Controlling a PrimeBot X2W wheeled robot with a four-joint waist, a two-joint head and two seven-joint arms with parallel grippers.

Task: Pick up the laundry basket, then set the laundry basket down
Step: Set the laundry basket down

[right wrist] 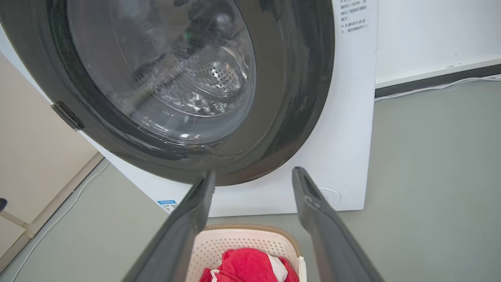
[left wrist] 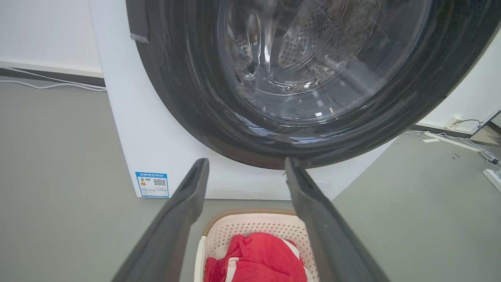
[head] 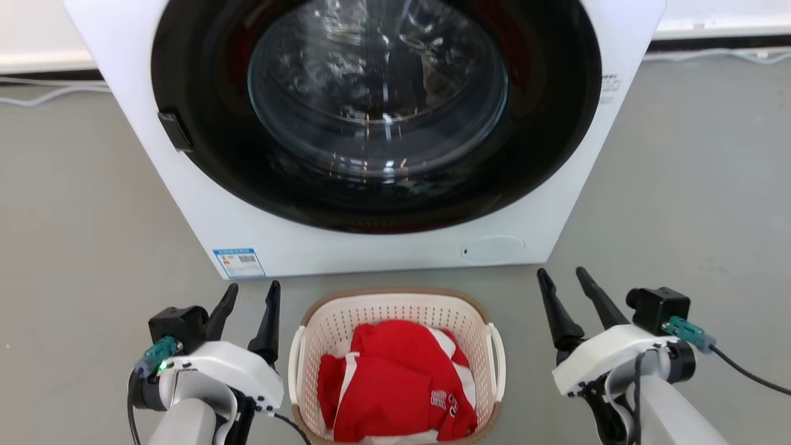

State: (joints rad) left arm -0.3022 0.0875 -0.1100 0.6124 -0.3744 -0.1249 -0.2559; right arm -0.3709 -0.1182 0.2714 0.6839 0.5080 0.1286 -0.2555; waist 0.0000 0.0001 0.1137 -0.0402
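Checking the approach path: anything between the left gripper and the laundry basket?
Nothing. In the head view, bare grey floor separates the open left gripper from the laundry basket.

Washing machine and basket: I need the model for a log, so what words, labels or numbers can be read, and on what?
Blue sticker on the washing machine's lower front: a code square and fine print, too small to read.
Printed lines at the machine's upper front corner: too blurred to read.
White marks on the red garment in the laundry basket: perhaps digits, not legible.
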